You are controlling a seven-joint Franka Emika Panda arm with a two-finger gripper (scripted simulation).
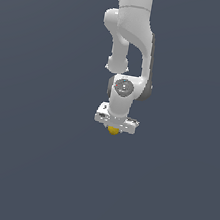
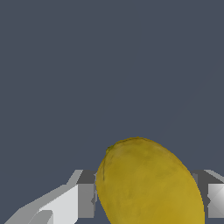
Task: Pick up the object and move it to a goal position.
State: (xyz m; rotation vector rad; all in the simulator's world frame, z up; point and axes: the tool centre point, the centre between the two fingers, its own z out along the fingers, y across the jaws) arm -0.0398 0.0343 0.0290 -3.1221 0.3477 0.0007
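- Small yellow-orange object (image 2: 151, 183), smooth and rounded, with a faint darker seam near one end: in the wrist view it looks more egg-shaped than round and fills the space between the fingers.
- Grey and white fingers (image 2: 85, 194) of the gripper (image 2: 148, 197): one stands on each side of the yellow-orange object, closed in against its flanks and holding it.
- In the exterior view, only the underside of the same object (image 1: 112, 130) shows, as a small yellow bump just below the white gripper head (image 1: 116, 120); it is much narrower than that head.
- White jointed robot arm (image 1: 130, 44): it comes down from the top edge of the exterior view, with a round grey joint cap just above the gripper head.
- Plain dark blue-grey background (image 1: 25, 143): uniform behind and below everything; I cannot tell whether the object rests on a surface or hangs clear.
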